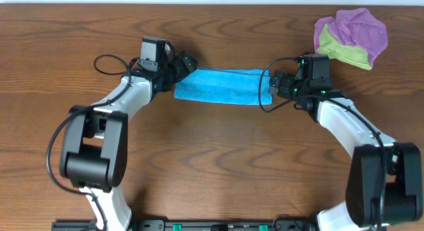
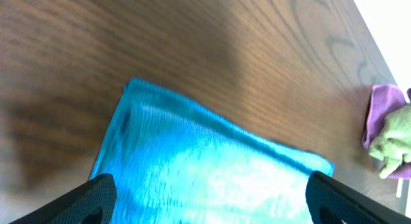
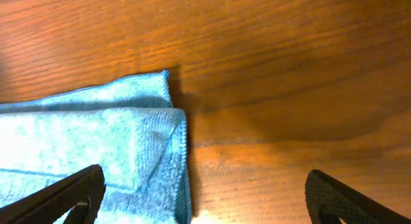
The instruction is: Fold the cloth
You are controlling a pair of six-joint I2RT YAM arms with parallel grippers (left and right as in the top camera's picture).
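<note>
The blue cloth point(image 1: 222, 87) lies flat on the table as a folded strip between my two arms. My left gripper point(image 1: 185, 65) is open over the cloth's left end; in the left wrist view the cloth point(image 2: 205, 172) fills the space between the wide-apart fingers point(image 2: 207, 198). My right gripper point(image 1: 275, 82) is open at the cloth's right end. In the right wrist view the cloth's folded right edge point(image 3: 128, 153) lies between the fingers point(image 3: 202, 198), with bare wood on the right half.
A purple and green bundle of cloths point(image 1: 351, 36) lies at the back right of the wooden table point(image 1: 212, 158), also showing in the left wrist view point(image 2: 388, 131). The table's back edge runs close behind it.
</note>
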